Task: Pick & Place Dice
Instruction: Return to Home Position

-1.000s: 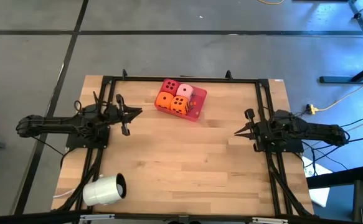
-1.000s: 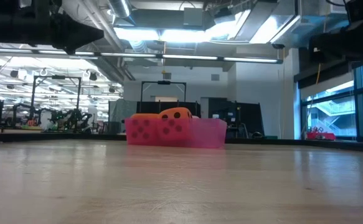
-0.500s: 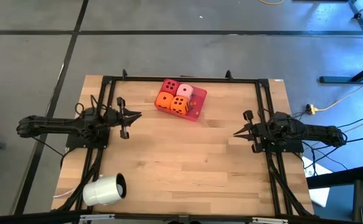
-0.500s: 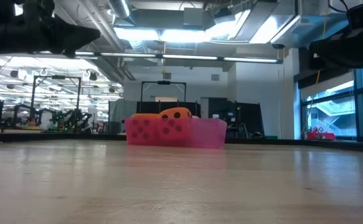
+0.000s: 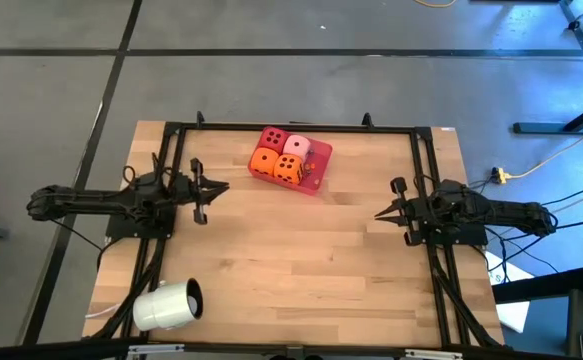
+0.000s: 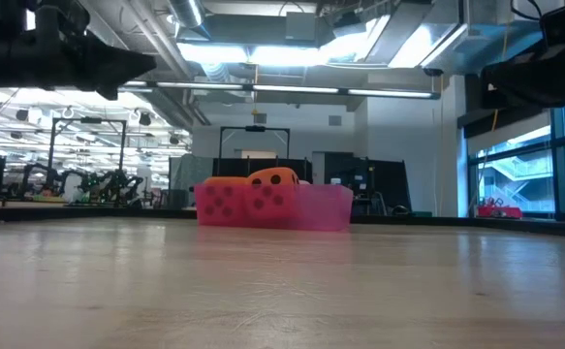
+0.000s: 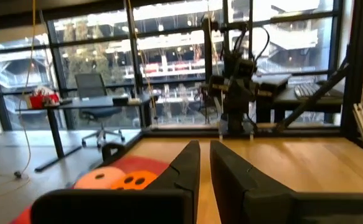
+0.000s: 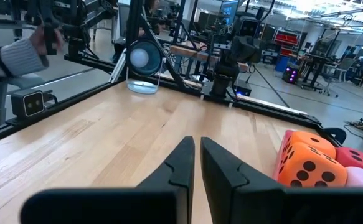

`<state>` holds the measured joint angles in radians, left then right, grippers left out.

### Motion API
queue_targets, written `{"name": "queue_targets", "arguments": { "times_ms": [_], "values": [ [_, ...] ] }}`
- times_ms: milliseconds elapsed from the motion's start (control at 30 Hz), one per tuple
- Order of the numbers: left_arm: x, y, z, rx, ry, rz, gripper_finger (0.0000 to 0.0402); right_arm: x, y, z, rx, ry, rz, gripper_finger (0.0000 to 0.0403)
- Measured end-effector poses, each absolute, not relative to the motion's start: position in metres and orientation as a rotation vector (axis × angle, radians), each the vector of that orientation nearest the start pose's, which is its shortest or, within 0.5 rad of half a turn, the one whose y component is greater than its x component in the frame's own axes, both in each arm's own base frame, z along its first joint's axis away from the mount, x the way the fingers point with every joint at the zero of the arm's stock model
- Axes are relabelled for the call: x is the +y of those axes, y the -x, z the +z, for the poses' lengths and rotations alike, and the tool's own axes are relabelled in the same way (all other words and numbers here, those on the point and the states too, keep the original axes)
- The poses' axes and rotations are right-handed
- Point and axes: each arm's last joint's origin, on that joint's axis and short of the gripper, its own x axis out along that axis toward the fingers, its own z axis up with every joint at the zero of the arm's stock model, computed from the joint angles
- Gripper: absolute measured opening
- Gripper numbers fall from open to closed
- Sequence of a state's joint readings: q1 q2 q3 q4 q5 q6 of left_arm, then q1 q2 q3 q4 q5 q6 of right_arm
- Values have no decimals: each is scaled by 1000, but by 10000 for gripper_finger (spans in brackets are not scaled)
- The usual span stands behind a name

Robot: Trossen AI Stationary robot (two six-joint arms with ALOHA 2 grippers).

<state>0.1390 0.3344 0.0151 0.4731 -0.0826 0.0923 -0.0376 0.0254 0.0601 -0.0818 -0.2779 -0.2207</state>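
Flanking open table (image 5: 301, 260), left tool (image 5: 218, 187) and right tool (image 5: 379, 214) hover pressed together; dice (image 5: 264, 160) crowd the far-edge tray (image 5: 321, 170).

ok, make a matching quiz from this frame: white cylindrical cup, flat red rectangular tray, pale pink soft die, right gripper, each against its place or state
1. white cylindrical cup
2. flat red rectangular tray
3. pale pink soft die
4. right gripper

A. shut, empty, over the wooden table's right side
B. in the tray, beside the red die
C. on its side by a table corner, left arm's side
D. holds four dice

Pairs: 1-C, 2-D, 3-B, 4-A.
The left gripper is also shut and empty, on the left side.
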Motion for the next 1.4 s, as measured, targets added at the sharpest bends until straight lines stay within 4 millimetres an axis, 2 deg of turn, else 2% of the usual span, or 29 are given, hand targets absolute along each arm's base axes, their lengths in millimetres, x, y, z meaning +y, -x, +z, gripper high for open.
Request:
{"name": "queue_targets", "arguments": {
  "times_ms": [1400],
  "values": [
    [19,-116,181,-108,-95,229,31,4,-95,174,20,215,244,29]
  ]
}}
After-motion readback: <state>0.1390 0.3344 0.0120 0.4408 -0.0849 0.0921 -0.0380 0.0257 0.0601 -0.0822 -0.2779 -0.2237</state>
